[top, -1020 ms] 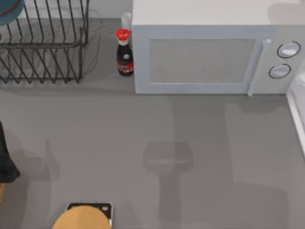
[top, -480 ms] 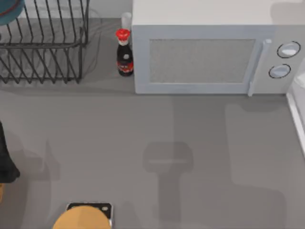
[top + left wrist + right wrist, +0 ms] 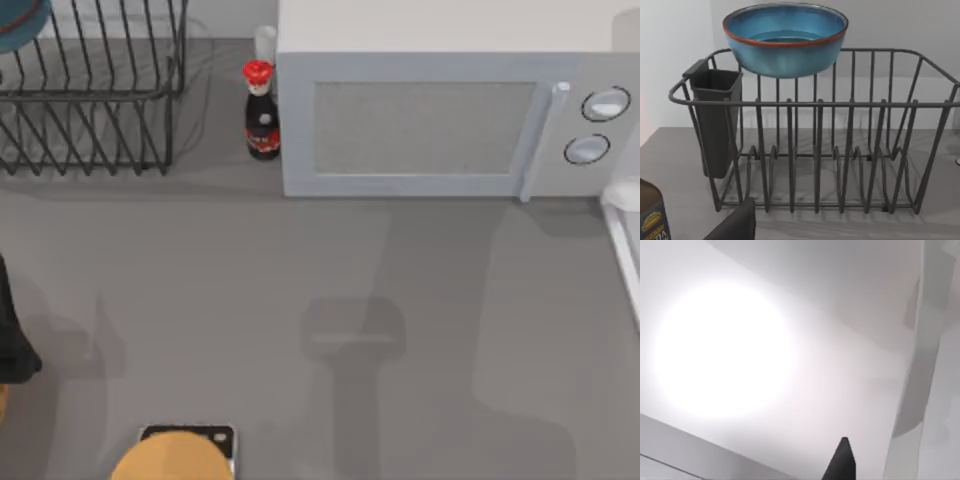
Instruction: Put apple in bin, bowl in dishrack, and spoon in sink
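The teal-blue bowl (image 3: 785, 37) with its reddish-brown rim sits upright high at the far side of the black wire dishrack (image 3: 850, 150). A sliver of the bowl (image 3: 22, 22) also shows over the dishrack (image 3: 90, 100) at the table's back left. A dark part of my left gripper (image 3: 735, 226) pokes in a little in front of the rack, apart from it. A dark tip of my right gripper (image 3: 842, 460) hangs over a white, glaring surface. The sink's white edge (image 3: 622, 250) runs along the table's right side. The apple, spoon and bin are out of view.
A red-capped dark sauce bottle (image 3: 262, 110) stands between the rack and a white microwave (image 3: 440, 110) at the back. A dark caddy (image 3: 715, 120) hangs on the rack's side. A round orange thing (image 3: 170, 462) lies at the front edge, and my left arm (image 3: 10, 340) at the left edge.
The shadows on the table's right side have shifted a little, and the white piece at the right edge sits slightly lower. Bowl, rack and left arm have not moved.
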Controlling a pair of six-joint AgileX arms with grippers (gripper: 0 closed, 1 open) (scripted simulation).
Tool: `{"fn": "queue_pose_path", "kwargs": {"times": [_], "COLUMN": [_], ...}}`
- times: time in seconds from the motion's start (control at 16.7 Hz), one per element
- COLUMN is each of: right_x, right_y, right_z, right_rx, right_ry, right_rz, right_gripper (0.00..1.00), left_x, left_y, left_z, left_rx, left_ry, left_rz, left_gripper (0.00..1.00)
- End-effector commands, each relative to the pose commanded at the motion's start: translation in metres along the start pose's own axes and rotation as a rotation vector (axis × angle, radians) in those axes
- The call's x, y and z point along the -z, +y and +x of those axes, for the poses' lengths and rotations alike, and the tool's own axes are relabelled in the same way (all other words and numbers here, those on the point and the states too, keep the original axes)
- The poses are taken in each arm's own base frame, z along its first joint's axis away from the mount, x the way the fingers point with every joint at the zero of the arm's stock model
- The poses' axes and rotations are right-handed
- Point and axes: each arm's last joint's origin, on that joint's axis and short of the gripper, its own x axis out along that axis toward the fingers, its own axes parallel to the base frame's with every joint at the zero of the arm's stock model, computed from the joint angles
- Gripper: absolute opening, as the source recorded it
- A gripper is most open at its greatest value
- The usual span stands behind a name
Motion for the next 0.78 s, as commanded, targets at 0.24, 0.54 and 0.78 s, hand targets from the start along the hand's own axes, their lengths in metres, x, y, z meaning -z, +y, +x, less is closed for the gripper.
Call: {"fn": "queue_pose_path", "kwargs": {"times": [0.24,0.54,0.78], "right_x": [-0.0012,-0.0012,-0.0012], "right_y": [0.0006,0.0006,0.0006], "right_z": [0.0018,0.0018,0.0018], "right_rx": [0.009,0.009,0.009], "right_ry": [0.006,0.006,0.006], "right_rz": [-0.001,-0.001,-0.001], "right_gripper": [0.00,0.23,0.53], "left_x": [0.0000,0.0000,0.0000], "left_y": [0.0000,0.0000,0.0000], "left_z": [0.0000,0.0000,0.0000], "left_rx": [0.000,0.000,0.000], "left_ry": [0.000,0.000,0.000], "left_rz": [0.000,0.000,0.000], "left_gripper": [1.00,1.00,1.00]}}
